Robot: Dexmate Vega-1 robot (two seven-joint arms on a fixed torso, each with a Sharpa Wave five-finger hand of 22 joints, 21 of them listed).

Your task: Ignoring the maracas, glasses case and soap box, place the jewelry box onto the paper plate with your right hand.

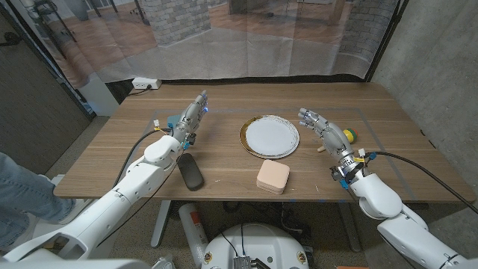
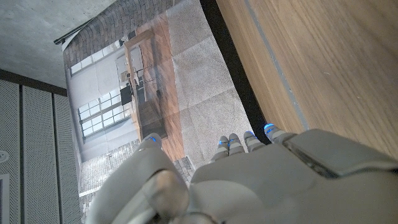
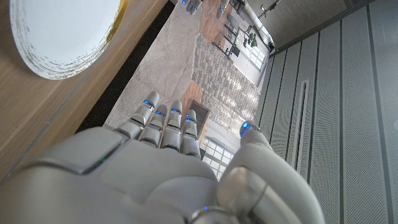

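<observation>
The jewelry box (image 1: 273,177), a pink square box, lies on the wooden table (image 1: 224,161) near the front edge. Just behind it sits the white paper plate (image 1: 269,137) with a gold rim, also seen in the right wrist view as the plate (image 3: 59,31). My right hand (image 1: 321,127) hovers to the right of the plate with its fingers stretched out and nothing in it; the right hand (image 3: 168,162) is apart from the box. My left hand (image 1: 193,118) is raised at the table's left, fingers extended and holding nothing; the left hand (image 2: 249,180) shows over the table's edge.
A black glasses case (image 1: 190,172) lies left of the jewelry box. A yellow-green maraca (image 1: 349,135) peeks out behind my right hand. A small blue object (image 1: 169,123) sits by my left hand. A person's leg in jeans (image 1: 19,187) is at the left edge.
</observation>
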